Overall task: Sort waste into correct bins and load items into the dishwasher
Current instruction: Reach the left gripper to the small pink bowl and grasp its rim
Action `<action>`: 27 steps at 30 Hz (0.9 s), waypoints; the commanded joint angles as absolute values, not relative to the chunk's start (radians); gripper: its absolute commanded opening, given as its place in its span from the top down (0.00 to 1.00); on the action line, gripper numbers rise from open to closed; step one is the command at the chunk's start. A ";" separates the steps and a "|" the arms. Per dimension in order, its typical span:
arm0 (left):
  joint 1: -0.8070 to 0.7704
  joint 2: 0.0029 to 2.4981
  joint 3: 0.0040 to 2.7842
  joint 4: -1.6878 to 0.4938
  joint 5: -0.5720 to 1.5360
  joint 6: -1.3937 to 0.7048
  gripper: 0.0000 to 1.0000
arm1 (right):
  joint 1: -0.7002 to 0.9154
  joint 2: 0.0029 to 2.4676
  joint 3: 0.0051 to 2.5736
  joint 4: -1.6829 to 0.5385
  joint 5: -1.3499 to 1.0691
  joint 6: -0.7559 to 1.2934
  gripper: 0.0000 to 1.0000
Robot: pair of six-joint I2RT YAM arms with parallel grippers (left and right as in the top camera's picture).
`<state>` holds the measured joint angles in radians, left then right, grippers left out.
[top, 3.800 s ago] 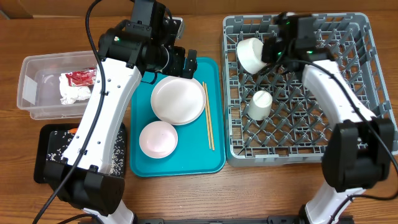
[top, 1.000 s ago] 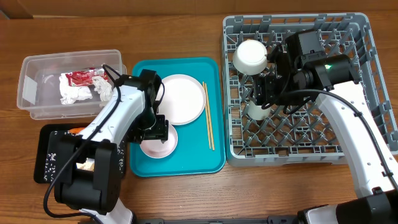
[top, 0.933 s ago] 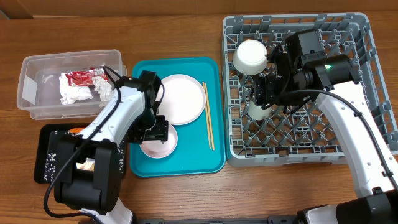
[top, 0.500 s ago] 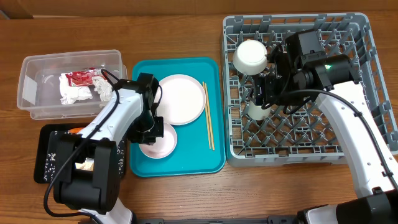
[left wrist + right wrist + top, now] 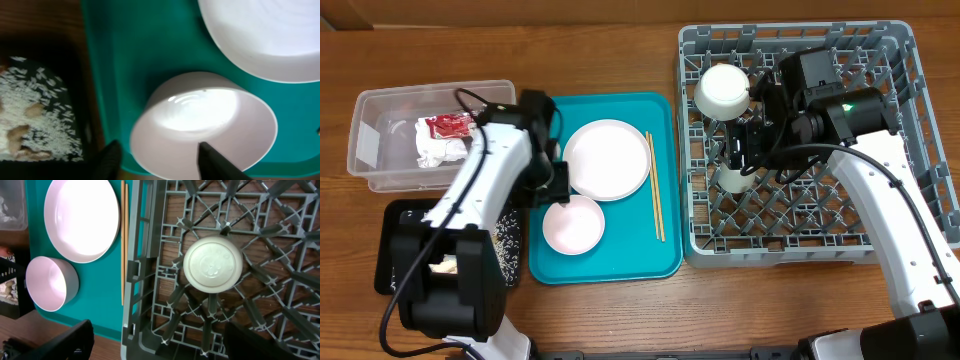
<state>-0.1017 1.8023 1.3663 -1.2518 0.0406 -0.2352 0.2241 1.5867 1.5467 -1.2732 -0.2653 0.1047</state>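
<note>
A pale pink bowl (image 5: 572, 225) (image 5: 205, 117) sits on the teal tray (image 5: 660, 260), below a white plate (image 5: 607, 159) and left of the chopsticks (image 5: 655, 192). My left gripper (image 5: 557, 184) (image 5: 162, 162) hangs at the bowl's far-left rim, open, one finger outside the bowl and one over its inside. The grey dishwasher rack (image 5: 880, 240) holds a large white cup (image 5: 723, 90) and a small upturned cup (image 5: 728, 180) (image 5: 213, 264). Just above the small cup my right gripper (image 5: 745, 150) (image 5: 160, 342) stands wide open with nothing in it.
The clear tub (image 5: 380, 110) at the far left holds a crumpled napkin (image 5: 438, 150) and a red wrapper (image 5: 445, 125). The black tray (image 5: 395, 225) (image 5: 75, 75) holding rice and scraps (image 5: 35, 120) lies left of the teal tray, a narrow gap away from it.
My left gripper has come down from beside the white plate to the left rim of the pink bowl. The bowl stays on the tray. The right arm has risen and moved across, and its gripper has opened.
</note>
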 commanded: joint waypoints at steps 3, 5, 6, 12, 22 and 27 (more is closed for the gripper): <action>-0.052 1.799 1.355 -1.278 0.041 -0.217 0.39 | 0.223 1.585 1.551 -1.269 -0.271 0.105 0.14; -0.052 1.799 1.323 -1.265 0.045 -0.217 0.39 | 0.223 1.585 1.551 -1.265 -0.271 0.105 0.13; -0.054 1.799 1.305 -1.251 0.053 -0.217 0.39 | 0.223 1.585 1.551 -1.265 -0.271 0.105 0.13; -0.055 1.799 1.254 -1.219 0.074 -0.217 0.51 | 0.223 1.586 1.551 -1.259 -0.271 0.105 0.12; -0.056 1.799 1.203 -1.158 0.079 -0.225 0.89 | 0.223 1.586 1.551 -1.262 -0.271 0.105 0.12; -0.056 1.799 1.203 -1.157 0.079 -0.225 0.96 | 0.223 1.586 1.551 -1.263 -0.271 0.105 0.12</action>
